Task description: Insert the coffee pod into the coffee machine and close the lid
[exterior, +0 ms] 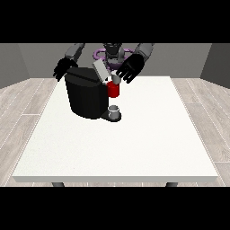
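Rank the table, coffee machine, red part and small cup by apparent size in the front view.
1. White table
2. Black coffee machine
3. Red part
4. Small grey cup, which looks only slightly smaller than the red part.

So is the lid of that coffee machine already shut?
No: the grey lid stands tilted up above the black coffee machine, with the hand at the view's right just beside it.

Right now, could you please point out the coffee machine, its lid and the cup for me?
coffee machine (85, 96): front view, black body's front.
lid (101, 70): front view, middle of the raised grey flap.
cup (114, 110): front view, its side, under the spout.
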`<state>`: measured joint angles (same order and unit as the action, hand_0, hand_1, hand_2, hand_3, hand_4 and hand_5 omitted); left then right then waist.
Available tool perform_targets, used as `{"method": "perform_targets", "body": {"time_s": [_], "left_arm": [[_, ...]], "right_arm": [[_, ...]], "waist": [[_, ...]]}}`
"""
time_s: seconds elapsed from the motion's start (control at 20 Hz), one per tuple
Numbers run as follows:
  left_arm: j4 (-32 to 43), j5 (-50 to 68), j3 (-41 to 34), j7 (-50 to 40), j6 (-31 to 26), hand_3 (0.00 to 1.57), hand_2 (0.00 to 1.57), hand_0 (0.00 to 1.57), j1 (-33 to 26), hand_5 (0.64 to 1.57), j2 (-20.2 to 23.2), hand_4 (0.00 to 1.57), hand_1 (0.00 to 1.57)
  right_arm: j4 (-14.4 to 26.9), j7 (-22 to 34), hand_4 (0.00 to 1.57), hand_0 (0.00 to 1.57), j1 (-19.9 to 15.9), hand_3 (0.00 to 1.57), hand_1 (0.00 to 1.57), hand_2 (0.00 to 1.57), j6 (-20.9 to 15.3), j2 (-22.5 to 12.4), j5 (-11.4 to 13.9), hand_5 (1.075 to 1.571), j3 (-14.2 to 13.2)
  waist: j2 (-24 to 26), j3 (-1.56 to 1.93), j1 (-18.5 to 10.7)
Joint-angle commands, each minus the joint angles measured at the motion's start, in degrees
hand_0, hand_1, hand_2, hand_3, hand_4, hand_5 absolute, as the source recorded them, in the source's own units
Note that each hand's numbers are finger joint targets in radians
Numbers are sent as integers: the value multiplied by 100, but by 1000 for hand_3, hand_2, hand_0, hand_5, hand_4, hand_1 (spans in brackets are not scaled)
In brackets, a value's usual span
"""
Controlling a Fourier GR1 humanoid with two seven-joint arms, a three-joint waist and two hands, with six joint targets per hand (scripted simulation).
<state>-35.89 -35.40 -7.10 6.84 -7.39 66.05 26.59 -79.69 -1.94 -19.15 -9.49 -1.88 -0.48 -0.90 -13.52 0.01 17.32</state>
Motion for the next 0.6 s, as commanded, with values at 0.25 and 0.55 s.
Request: {"method": "perform_targets", "body": {"time_s": [0.25,0.55], "left_arm": [[-82,-116,137,-134,8,1208,1294,1251,53,1571,-339,506,1251],[-64,-143,128,-289,-183,1200,1272,1203,340,1571,-305,500,1203]], "right_arm": [[251,-407,530,0,143,0,0,0,-3,-25,-116,1571,-255],[355,-185,499,0,27,0,0,0,115,-119,-238,1571,-344]], "waist": [[-13,2,-138],[20,3,-114]]}}
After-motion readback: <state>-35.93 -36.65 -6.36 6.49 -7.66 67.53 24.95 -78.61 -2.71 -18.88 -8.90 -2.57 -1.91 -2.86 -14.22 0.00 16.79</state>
